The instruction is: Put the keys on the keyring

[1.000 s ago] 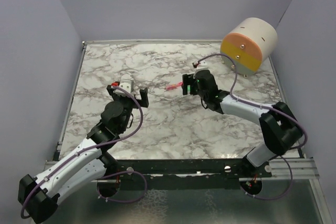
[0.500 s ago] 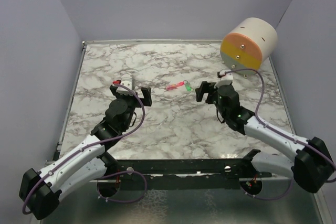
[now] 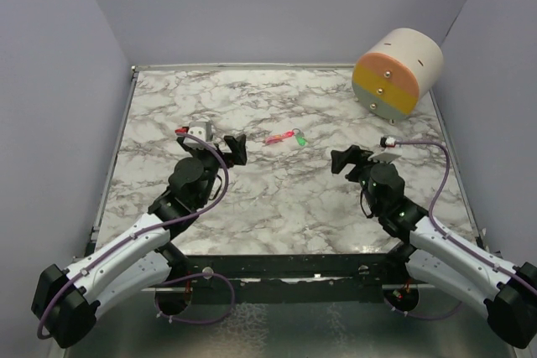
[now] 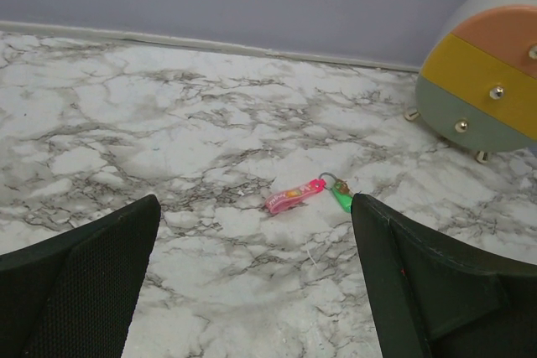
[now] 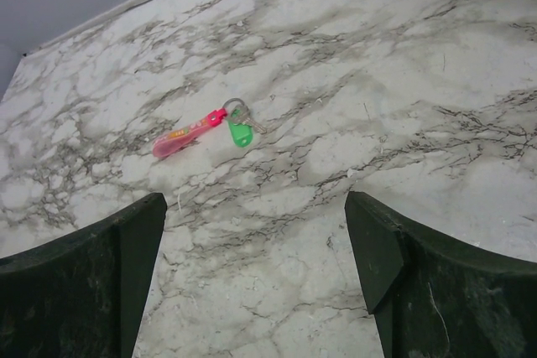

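The pink-red key (image 3: 274,138) and the short green key (image 3: 299,137) lie together on the marble table (image 3: 252,98), joined at a small metal keyring (image 4: 327,180). In the left wrist view the pink-red key (image 4: 294,195) and the green key (image 4: 341,199) lie ahead of my open, empty left gripper (image 4: 256,215). In the right wrist view the pink-red key (image 5: 186,137), the green key (image 5: 240,134) and the ring (image 5: 234,107) lie ahead of my open, empty right gripper (image 5: 254,207). My left gripper (image 3: 234,148) is left of the keys, my right gripper (image 3: 344,159) right of them; both are apart from them.
A round drum-shaped cabinet (image 3: 396,70) with an orange, yellow and green face stands at the far right corner; it also shows in the left wrist view (image 4: 482,73). Grey walls close the table on three sides.
My right gripper has pulled back from the keys to the right and toward the near edge, leaving them on the table. My left gripper has shifted slightly toward the keys.
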`<action>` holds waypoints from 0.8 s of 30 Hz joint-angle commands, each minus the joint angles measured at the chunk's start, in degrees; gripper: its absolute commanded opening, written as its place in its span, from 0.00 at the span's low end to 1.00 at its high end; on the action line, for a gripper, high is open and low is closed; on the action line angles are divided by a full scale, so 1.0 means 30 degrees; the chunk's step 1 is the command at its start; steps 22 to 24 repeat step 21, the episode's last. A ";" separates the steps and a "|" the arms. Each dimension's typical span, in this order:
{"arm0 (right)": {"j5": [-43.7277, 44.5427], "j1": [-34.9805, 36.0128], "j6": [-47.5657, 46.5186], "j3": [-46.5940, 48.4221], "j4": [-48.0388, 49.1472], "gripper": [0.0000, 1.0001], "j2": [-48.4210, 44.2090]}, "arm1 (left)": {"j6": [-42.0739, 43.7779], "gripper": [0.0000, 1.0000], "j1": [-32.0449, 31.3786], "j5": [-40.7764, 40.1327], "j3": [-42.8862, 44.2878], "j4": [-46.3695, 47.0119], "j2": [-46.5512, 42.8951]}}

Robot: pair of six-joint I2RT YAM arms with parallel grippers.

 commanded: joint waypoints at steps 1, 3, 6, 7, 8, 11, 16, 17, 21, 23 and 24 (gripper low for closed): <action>0.0369 0.0061 0.0527 0.0099 -0.0103 0.89 -0.0128 | -0.0462 0.99 0.0079 0.0365 -0.0453 0.1216 -0.0445; 0.0417 0.0061 0.0509 0.0198 -0.0455 0.89 -0.0166 | -0.0370 0.99 0.0066 0.0261 -0.0594 0.1230 -0.0575; 0.0281 0.0061 0.0296 0.0046 -0.0324 0.90 -0.0293 | -0.0369 0.99 0.0066 0.0141 -0.0757 0.1226 -0.0749; 0.0124 0.0047 0.0234 0.0028 -0.0279 0.90 -0.0329 | -0.0373 0.99 0.0064 0.0137 -0.0802 0.1230 -0.0811; 0.0046 0.0060 0.0190 0.0048 -0.0313 0.90 -0.0359 | -0.0374 0.99 0.0064 0.0107 -0.0826 0.1234 -0.0869; -0.0040 0.0047 0.0074 0.0109 -0.0501 0.90 -0.0500 | -0.0446 0.99 0.0066 0.0095 -0.0919 0.1203 -0.0953; -0.0731 0.0060 -0.0180 -0.0099 -0.0257 0.90 -0.0800 | -0.0525 0.99 0.0066 0.0371 -0.0904 0.1110 -0.0824; -0.0728 0.0039 -0.0162 -0.0133 -0.0223 0.90 -0.0788 | -0.0572 0.99 0.0064 0.0400 -0.0909 0.1113 -0.0747; -0.0616 0.0060 -0.0157 -0.0103 -0.0048 0.90 -0.0567 | -0.0268 0.99 0.0064 0.0675 -0.0694 0.1112 -0.0358; -0.0616 0.0060 -0.0157 -0.0103 -0.0048 0.90 -0.0567 | -0.0268 0.99 0.0064 0.0675 -0.0694 0.1112 -0.0358; -0.0616 0.0060 -0.0157 -0.0103 -0.0048 0.90 -0.0567 | -0.0268 0.99 0.0064 0.0675 -0.0694 0.1112 -0.0358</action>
